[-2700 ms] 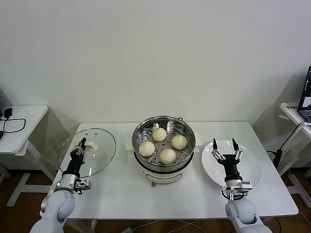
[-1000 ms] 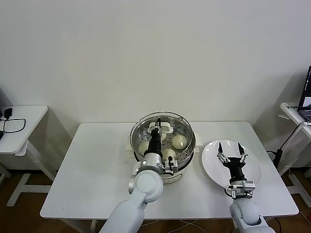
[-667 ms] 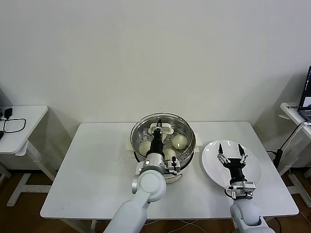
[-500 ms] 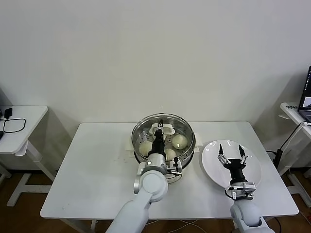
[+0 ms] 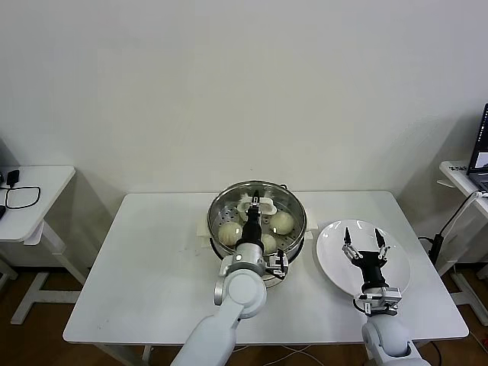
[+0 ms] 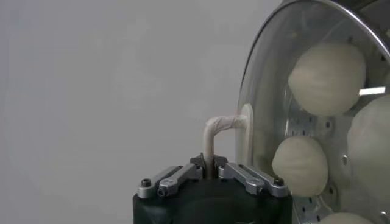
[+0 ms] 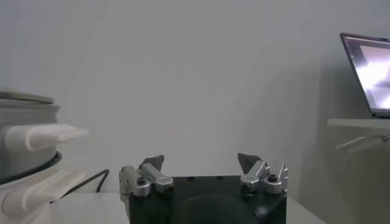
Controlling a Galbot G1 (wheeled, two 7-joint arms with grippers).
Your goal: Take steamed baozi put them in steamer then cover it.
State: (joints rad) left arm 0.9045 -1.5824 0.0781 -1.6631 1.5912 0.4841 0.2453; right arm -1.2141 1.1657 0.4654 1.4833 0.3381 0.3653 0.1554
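Observation:
The steel steamer [image 5: 217, 216] stands mid-table on its white base. Several cream-white baozi lie inside; one [image 5: 282, 222] shows at the right and one [image 5: 229, 232] at the left. My left gripper [image 5: 252, 207] is shut on the white handle [image 5: 259, 203] of the round glass lid, which sits over the steamer's top. In the left wrist view the gripper [image 6: 209, 167] clamps the handle [image 6: 220, 123], and baozi [image 6: 327, 70] show through the lid's glass [image 6: 268, 103]. My right gripper [image 5: 364, 239] is open and empty above the white plate [image 5: 395, 268]; the right wrist view [image 7: 201, 163] shows it too.
The white table [image 5: 152, 259] bears the steamer and the plate. The steamer's white base and side handle [image 7: 42, 136] show in the right wrist view. A small side table [image 5: 34, 200] with cables stands at the far left, and a laptop [image 5: 480, 149] at the far right.
My left arm has carried the glass lid from the table's left side across to the steamer. In the last second it shifted slightly right over the rim. The right gripper has barely moved.

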